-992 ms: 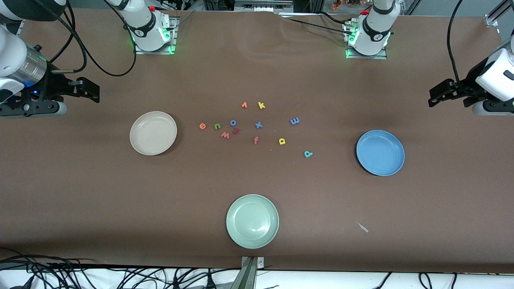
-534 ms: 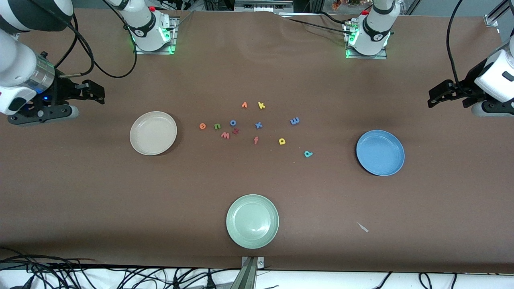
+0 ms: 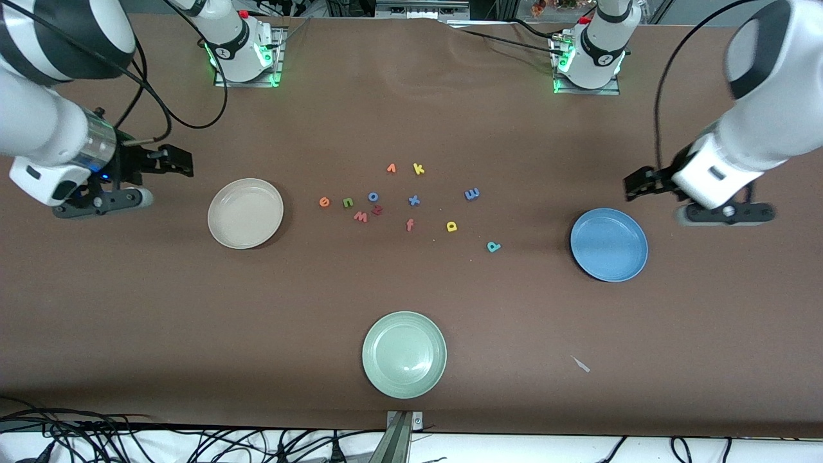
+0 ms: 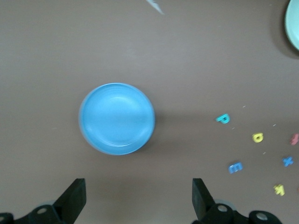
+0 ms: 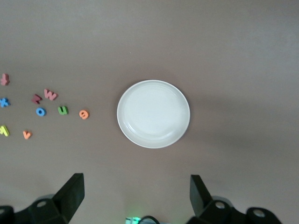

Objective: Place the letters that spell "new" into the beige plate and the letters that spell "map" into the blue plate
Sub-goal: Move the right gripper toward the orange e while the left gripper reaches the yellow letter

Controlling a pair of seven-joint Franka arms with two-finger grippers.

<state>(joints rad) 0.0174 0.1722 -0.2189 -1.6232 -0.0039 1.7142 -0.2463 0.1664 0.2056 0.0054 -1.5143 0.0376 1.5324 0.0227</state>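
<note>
Letters lie loose in the middle of the brown surface (image 3: 128, 308), none of them in a plate. The green n (image 3: 348, 202), the orange e (image 3: 324, 202) and the pinkish-red w (image 3: 360, 217) sit close together on the side of the group toward the right arm's end of the surface, near the beige plate (image 3: 245, 213). The purple-blue m (image 3: 472, 193), the yellow a (image 3: 451, 226) and the teal p (image 3: 492, 246) are spread on the side toward the left arm's end, where the blue plate (image 3: 609, 244) stands, well apart from them. Among the group are also an orange v (image 3: 391, 168), a yellow k (image 3: 418, 169), a blue o (image 3: 373, 197), a blue x (image 3: 414, 200), a dark red z-like letter (image 3: 378, 209) and a pink f (image 3: 409, 224). A pale green plate (image 3: 404, 354) stands near the edge of the surface closest to the front camera, at about the middle of that edge. All three plates have nothing in them. The right tool (image 3: 168, 161) is in the air over bare surface just beside the beige plate, its fingers spread wide and holding nothing. The left tool (image 3: 640, 182) is in the air just beside the blue plate, fingers also spread wide, with nothing between them.
</note>
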